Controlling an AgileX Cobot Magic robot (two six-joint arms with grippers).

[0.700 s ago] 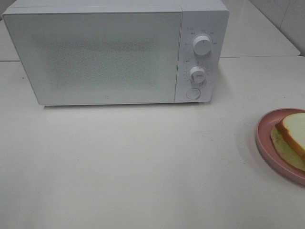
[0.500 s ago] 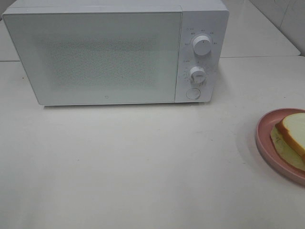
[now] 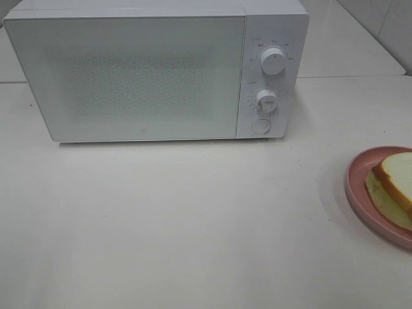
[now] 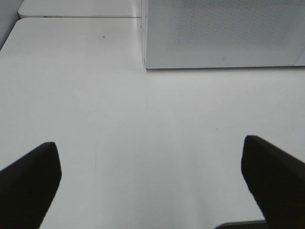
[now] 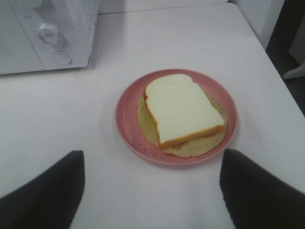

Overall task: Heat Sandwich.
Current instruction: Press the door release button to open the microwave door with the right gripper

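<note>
Left gripper and right gripper gape wide, empty, over the white table bearing microwave and sandwich.

- Kitchen-like setting, plain and sparsely furnished.
- White microwave with two dials, standing at the back of a white worktop.
- Pink plate bearing a sandwich, near the worktop's right edge.
- Second white table adjoining behind; pale wall with tile-like seams beyond.
</note>
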